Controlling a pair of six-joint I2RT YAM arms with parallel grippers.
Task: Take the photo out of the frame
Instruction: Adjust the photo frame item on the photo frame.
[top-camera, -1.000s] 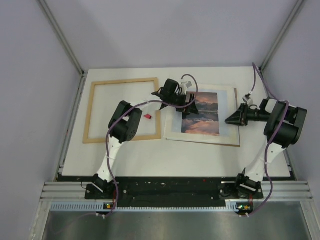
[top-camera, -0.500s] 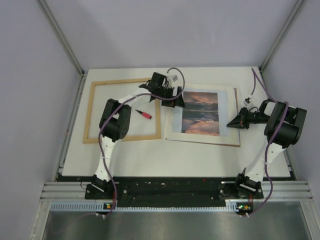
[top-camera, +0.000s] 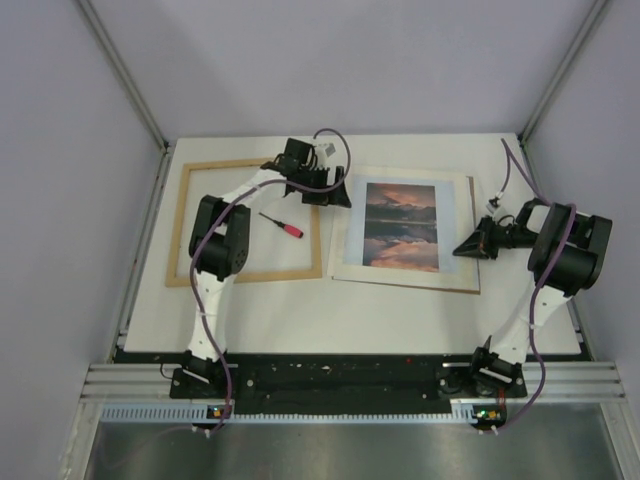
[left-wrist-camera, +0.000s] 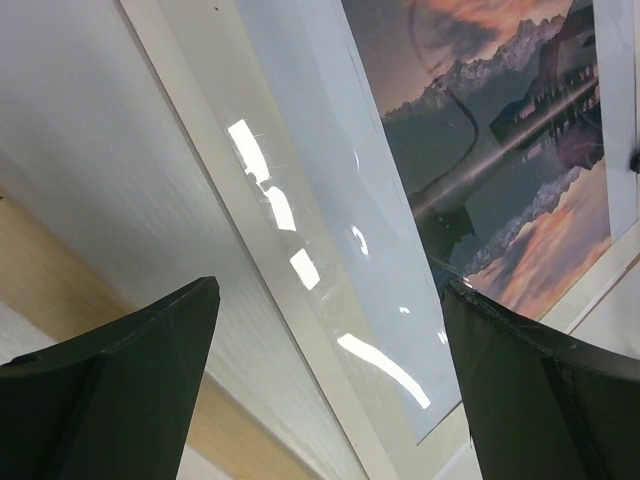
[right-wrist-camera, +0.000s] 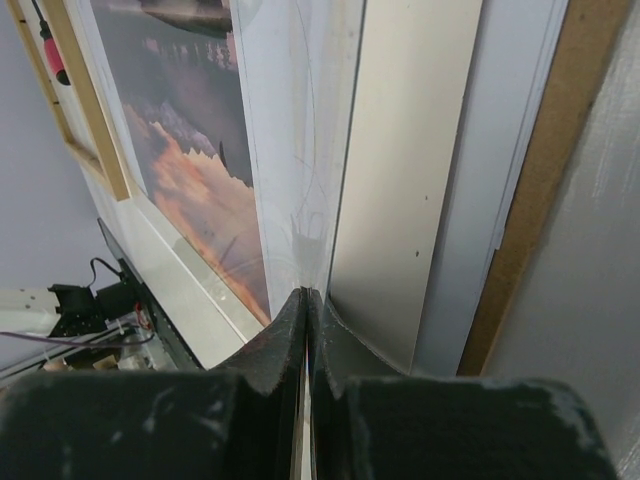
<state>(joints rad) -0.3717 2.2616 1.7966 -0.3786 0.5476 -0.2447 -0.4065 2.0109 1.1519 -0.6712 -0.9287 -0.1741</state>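
The photo (top-camera: 402, 225), a glossy white sheet with an orange-and-blue sunset print, lies on a pale board right of centre. My right gripper (top-camera: 460, 248) is at its right edge. In the right wrist view, the right gripper (right-wrist-camera: 307, 292) is pinched shut on the white border of the photo (right-wrist-camera: 290, 120). The light-wood frame (top-camera: 182, 225) lies flat at the left as a bare rim. My left gripper (top-camera: 340, 198) hovers between the frame's top right corner and the photo. In the left wrist view, the left gripper (left-wrist-camera: 330, 290) is open and holds nothing above the left border of the photo (left-wrist-camera: 500, 150).
A red-handled screwdriver (top-camera: 284, 227) lies on the table inside the frame's rim. Under the photo sit a pale beige board (right-wrist-camera: 410, 150) and a brown backing board (right-wrist-camera: 560, 150), which sticks out on the right. Purple walls close in on three sides.
My right gripper has closed on the photo's right edge. My left arm has swung left off the photo toward the frame's top right corner, uncovering the screwdriver.
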